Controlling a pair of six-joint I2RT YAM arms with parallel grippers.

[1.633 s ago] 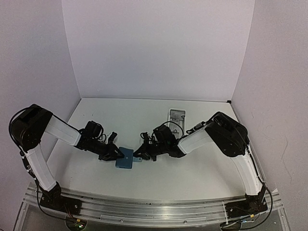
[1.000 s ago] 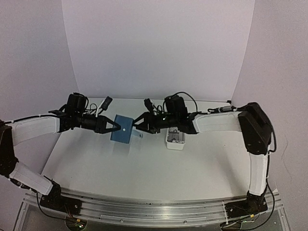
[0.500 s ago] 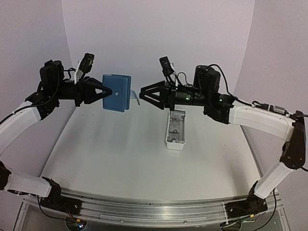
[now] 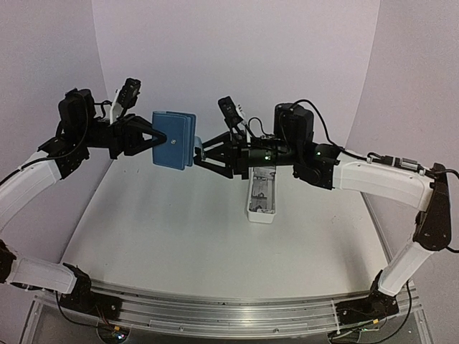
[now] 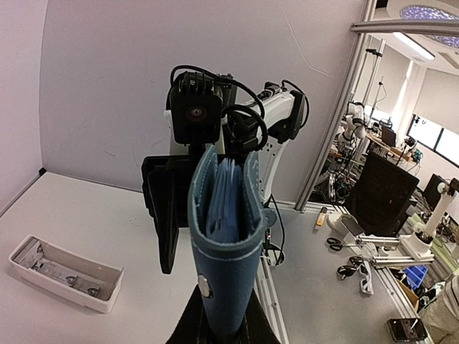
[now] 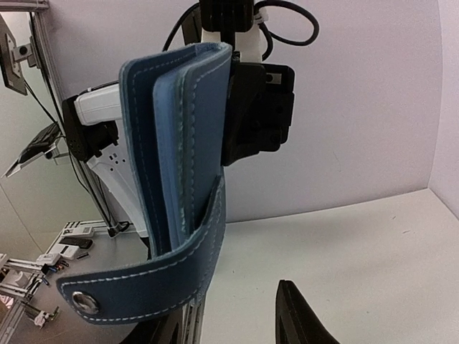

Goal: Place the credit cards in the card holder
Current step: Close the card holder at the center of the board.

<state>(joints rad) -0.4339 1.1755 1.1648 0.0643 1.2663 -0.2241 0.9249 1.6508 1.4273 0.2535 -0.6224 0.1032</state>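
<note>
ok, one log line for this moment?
left pincer: shut on card holder, held aloft | right pincer: open, at its snap tab

The card holder looks like matt blue leather or imitation leather, faintly grained, with paler raised stitching along every edge. Its inner leaves are a lighter, smoother blue. The snap on its tab is shiny silver metal. The tray is white moulded plastic with a slight sheen and small metallic bits inside that are too small to make out. The table is smooth, matt white. The left arm and right arm wear smooth white plastic shells, lightly glossy, over matt black joints with rubbery black cables. The rail along the table's near edge is brushed bare metal.
</note>
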